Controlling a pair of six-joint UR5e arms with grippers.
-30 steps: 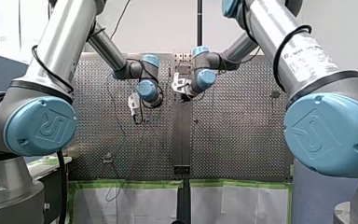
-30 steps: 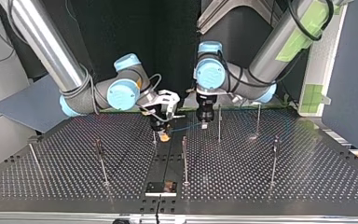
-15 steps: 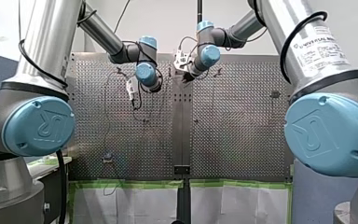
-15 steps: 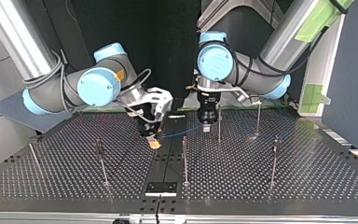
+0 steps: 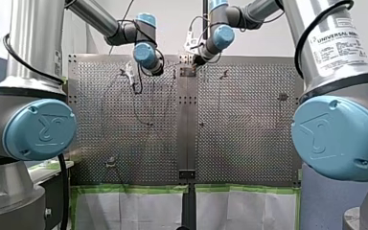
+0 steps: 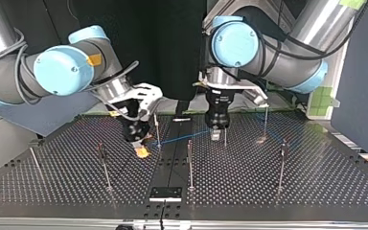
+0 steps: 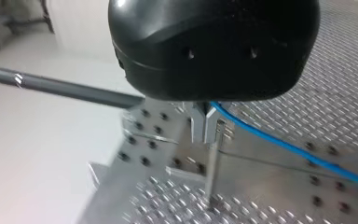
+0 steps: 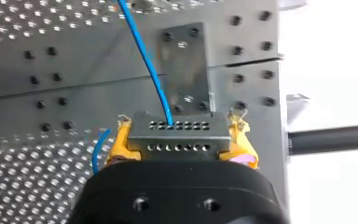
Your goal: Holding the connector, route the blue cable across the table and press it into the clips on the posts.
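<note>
My right gripper (image 8: 181,140) clamps the connector (image 8: 177,133) between its yellow pads (image 8: 239,140). My left gripper (image 7: 204,128) holds its metal fingers (image 7: 198,126) narrow, apparently pinching the blue cable (image 6: 182,138), which is strung between the two grippers at mid-table in the top view. I cannot tell whether the cable is seated in any of the posts (image 6: 189,163), so most of the pressing likely remains.

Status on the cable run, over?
Right claw shut on connector. Left claw shut on blue cable, straight between them. Post close beside left claw.
</note>
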